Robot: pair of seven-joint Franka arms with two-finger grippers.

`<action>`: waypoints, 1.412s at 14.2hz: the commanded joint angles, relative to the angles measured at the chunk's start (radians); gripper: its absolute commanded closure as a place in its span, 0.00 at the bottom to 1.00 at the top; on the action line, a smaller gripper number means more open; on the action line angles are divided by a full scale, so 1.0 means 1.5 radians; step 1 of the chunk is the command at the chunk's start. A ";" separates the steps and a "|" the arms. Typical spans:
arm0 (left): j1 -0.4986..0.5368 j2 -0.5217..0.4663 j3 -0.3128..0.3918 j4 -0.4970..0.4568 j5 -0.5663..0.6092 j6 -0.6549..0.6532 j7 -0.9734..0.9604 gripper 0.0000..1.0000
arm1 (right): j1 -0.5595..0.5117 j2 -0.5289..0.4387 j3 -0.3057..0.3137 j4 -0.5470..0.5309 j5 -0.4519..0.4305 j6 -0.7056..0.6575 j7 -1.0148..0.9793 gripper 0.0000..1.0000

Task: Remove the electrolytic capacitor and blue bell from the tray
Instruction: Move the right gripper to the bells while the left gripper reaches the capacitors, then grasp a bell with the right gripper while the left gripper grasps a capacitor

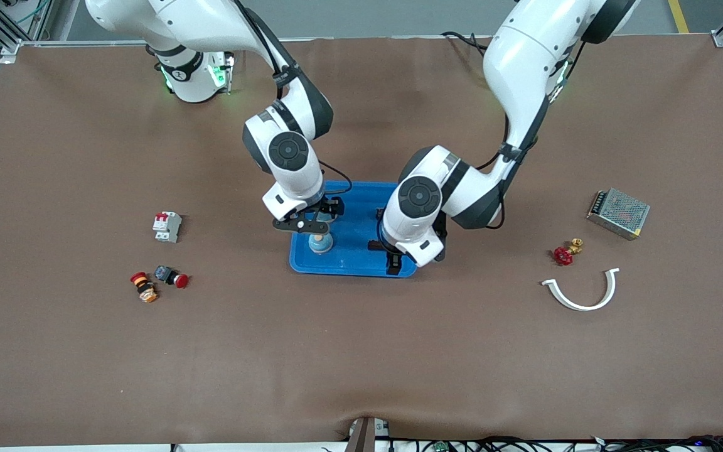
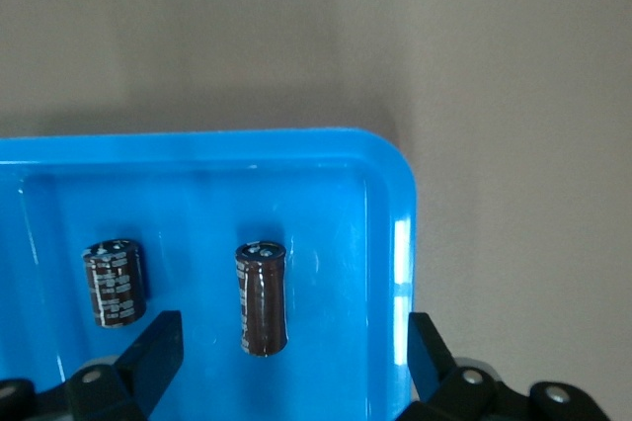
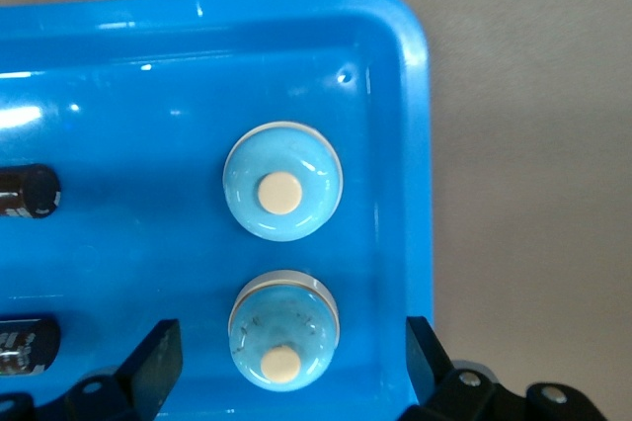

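Observation:
A blue tray (image 1: pixel 361 216) lies mid-table. My right gripper (image 1: pixel 314 223) hangs open over the tray's end toward the right arm. In the right wrist view two light-blue bells stand in the tray. One bell (image 3: pixel 284 330) sits between the wide-open fingers of the gripper (image 3: pixel 286 357), untouched, and the other bell (image 3: pixel 283 182) is beside it. One bell (image 1: pixel 321 243) shows in the front view. My left gripper (image 1: pixel 393 258) hangs open over the tray's other end. In the left wrist view a dark capacitor (image 2: pixel 262 297) lies between the fingers of the gripper (image 2: pixel 293 352), and a second capacitor (image 2: pixel 116 281) lies beside it.
Toward the right arm's end lie a white circuit breaker (image 1: pixel 167 226) and two red push buttons (image 1: pixel 172 276) (image 1: pixel 144 287). Toward the left arm's end lie a metal power supply (image 1: pixel 617 213), a red valve (image 1: pixel 565 253) and a white curved clip (image 1: pixel 584 292).

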 commanded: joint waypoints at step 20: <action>-0.097 0.078 0.076 0.033 0.025 0.047 -0.021 0.00 | 0.042 0.041 -0.008 -0.054 0.011 0.132 0.009 0.59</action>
